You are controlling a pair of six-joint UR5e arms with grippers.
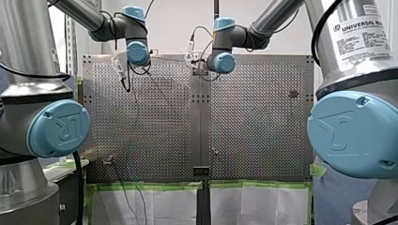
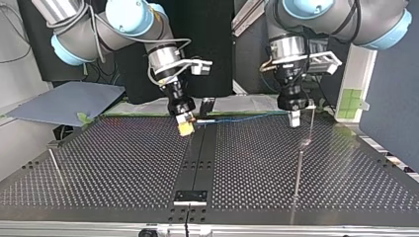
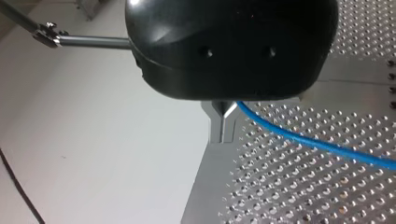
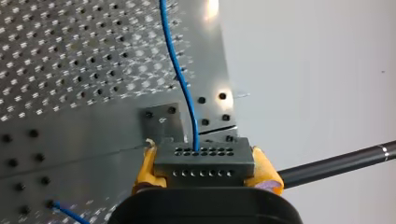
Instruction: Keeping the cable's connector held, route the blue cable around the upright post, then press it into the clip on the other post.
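Observation:
In the right wrist view, my right gripper point(image 4: 204, 171) is shut on a grey connector point(image 4: 204, 156) with rows of holes, its yellow pads point(image 4: 148, 170) on either side. The blue cable point(image 4: 180, 79) leaves the connector and runs ahead over the perforated plate. My left gripper point(image 3: 222, 136), black with metal fingers, is shut on the blue cable point(image 3: 317, 142), which trails off to one side. In the top view the cable point(image 2: 242, 118) hangs stretched between my right gripper point(image 2: 186, 129) and my left gripper point(image 2: 295, 120). A thin upright post point(image 2: 299, 165) stands just in front of my left gripper.
A second thin post point(image 2: 55, 167) stands at the top view's left. A rod with a small clip point(image 3: 46, 35) passes beside the left gripper's body. A dark rod point(image 4: 336, 163) lies beside my right gripper. A black centre strip point(image 2: 197, 158) divides the plate.

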